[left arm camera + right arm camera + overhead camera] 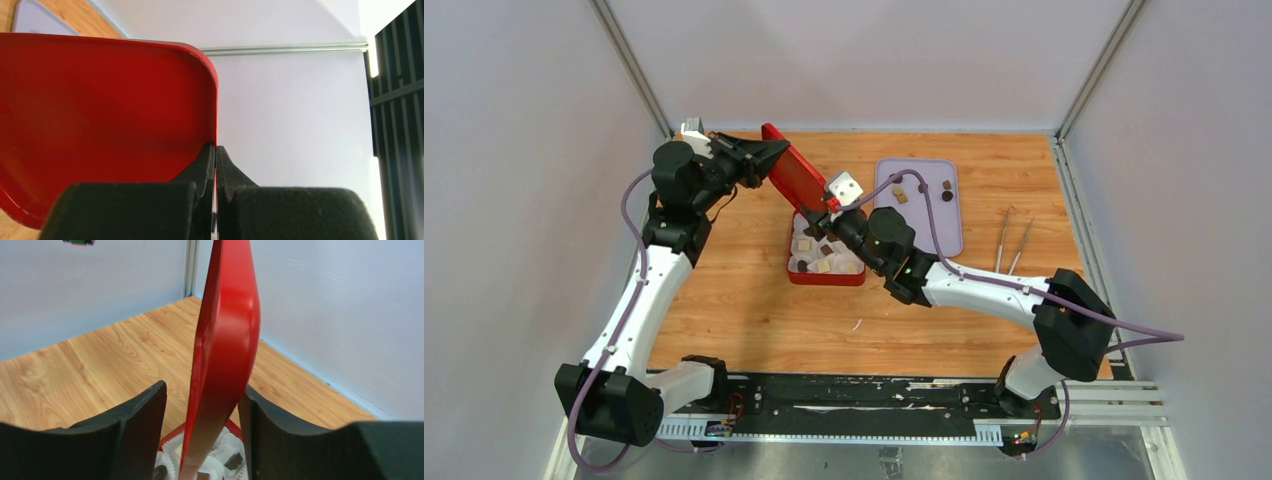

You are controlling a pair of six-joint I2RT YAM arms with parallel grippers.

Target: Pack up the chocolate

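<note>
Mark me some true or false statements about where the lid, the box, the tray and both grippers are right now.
1. The left gripper is clamped on the edge of the red lid. True.
2. The red lid lies flat on the table. False: it stands raised on edge at the far side of the box.
3. A few chocolate pieces sit on the purple tray. True.
4. The red box is empty. False: the red box holds pieces in white paper cups.
5. The right gripper has one finger on each side of the lid. True.
</note>
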